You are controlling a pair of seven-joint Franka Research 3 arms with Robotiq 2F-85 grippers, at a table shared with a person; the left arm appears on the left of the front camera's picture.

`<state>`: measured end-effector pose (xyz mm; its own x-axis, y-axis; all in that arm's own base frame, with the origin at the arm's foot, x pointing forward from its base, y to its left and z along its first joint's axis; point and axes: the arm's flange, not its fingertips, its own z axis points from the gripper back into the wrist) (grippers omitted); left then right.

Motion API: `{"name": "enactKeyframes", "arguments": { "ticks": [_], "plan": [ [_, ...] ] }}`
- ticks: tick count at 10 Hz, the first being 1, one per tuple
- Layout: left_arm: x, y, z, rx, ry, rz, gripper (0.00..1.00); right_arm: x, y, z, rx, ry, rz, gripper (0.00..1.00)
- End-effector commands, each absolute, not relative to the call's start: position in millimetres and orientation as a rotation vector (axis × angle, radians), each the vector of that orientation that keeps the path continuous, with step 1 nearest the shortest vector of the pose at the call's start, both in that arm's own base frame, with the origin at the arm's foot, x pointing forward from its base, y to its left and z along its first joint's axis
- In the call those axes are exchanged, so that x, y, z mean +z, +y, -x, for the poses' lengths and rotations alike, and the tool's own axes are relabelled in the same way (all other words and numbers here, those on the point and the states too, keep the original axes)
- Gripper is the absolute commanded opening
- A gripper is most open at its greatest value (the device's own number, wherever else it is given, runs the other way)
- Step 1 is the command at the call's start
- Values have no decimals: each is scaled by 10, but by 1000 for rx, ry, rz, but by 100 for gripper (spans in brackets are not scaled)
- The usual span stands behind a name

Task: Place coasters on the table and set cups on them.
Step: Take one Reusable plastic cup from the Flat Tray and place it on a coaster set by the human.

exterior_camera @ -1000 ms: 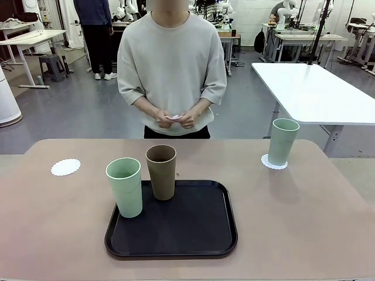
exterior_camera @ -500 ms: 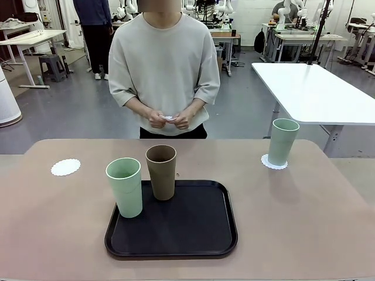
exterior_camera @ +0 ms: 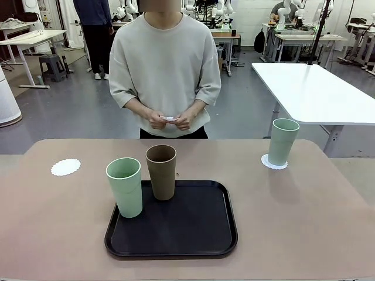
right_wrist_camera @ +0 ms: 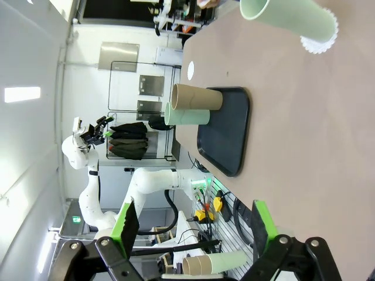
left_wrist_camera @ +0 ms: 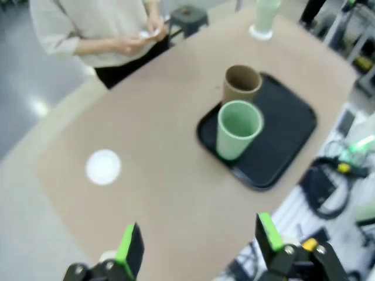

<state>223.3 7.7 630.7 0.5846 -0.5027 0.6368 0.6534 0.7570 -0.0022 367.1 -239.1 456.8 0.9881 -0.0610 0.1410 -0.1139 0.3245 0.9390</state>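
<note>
On the beige-pink table [exterior_camera: 304, 222], a mint cup [exterior_camera: 125, 187] and a brown cup [exterior_camera: 161, 172] stand upright on the left part of a black tray [exterior_camera: 187, 231]. At the far right, another mint cup [exterior_camera: 283, 141] stands on a lacy white coaster [exterior_camera: 274, 163]. A bare coaster [exterior_camera: 65, 167] lies at the far left. The person at the far side holds a small white coaster [exterior_camera: 171, 119] in both hands. My left gripper [left_wrist_camera: 199, 243] hangs open high above the table, with the bare coaster [left_wrist_camera: 103, 167] and the tray's cups [left_wrist_camera: 237, 129] ahead of it. My right gripper [right_wrist_camera: 193, 225] is open and holds nothing, off the table, with the far mint cup [right_wrist_camera: 287, 17] beyond it.
A white-topped table [exterior_camera: 310, 88] stands behind on the right. More tables, stools and another person are farther back in the room. Wide bare stretches of tabletop lie to the right of the tray [right_wrist_camera: 225, 132] and between the tray and the far edge.
The person has shifted a little to the left and still fingers the white coaster. Cups, coasters and tray have not moved.
</note>
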Motion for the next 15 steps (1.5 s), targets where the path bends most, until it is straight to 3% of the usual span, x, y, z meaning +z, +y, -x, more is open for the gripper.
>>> {"name": "enactKeyframes", "arguments": {
  "ticks": [1, 5, 11, 13, 15],
  "plan": [
    [6059, -181, -2480, -687, -614, 54, 100, 4573, -2396, -3668, 19, -152, -1242, 100],
    [5921, -283, -2753, -704, -544, 59, 100, 4573, -2396, -3668, 19, -152, -1242, 100],
    [5946, -383, -2631, -751, -574, 30, 100, 4573, -2396, -3668, 19, -152, -1242, 100],
    [5799, -318, -3424, -833, -363, 128, 100, 4573, -2396, -3668, 19, -152, -1242, 100],
    [5599, -350, -3820, -1014, -235, 197, 100, 4573, -2396, -3668, 19, -152, -1242, 100]
  ]
}}
